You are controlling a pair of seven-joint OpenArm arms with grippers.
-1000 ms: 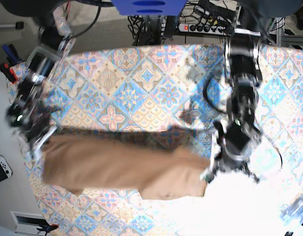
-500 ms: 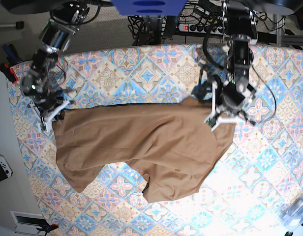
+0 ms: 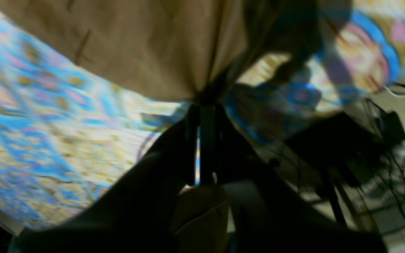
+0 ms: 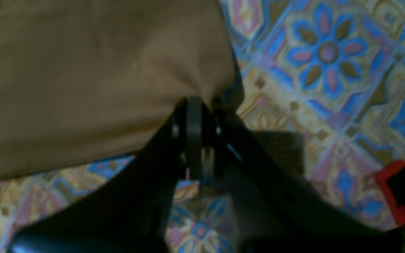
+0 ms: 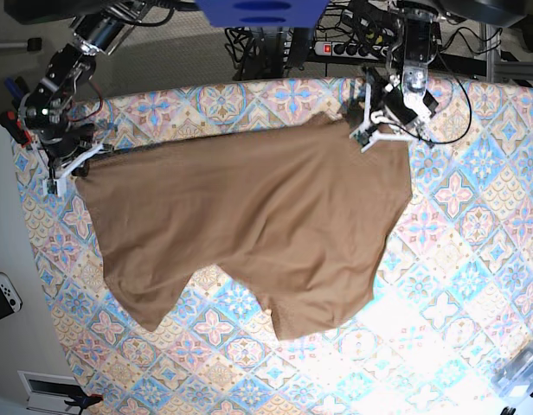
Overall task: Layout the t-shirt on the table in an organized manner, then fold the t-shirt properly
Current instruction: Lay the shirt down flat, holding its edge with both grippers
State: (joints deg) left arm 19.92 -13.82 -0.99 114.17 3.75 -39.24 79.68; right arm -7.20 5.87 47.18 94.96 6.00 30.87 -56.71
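Pinching adjacent corners of the shirt (image 5: 249,225), both grippers, left (image 5: 370,134) and right (image 5: 63,169), show clamped fingers only in wrist views, the spread only from base.

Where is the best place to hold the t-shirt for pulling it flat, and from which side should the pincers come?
Grip the t-shirt at its two far corners, one per pincer, coming from the table's far edge. The left pincer and right pincer are shut on those corners, and the cloth between them looks nearly taut, while the near edge lies uneven.
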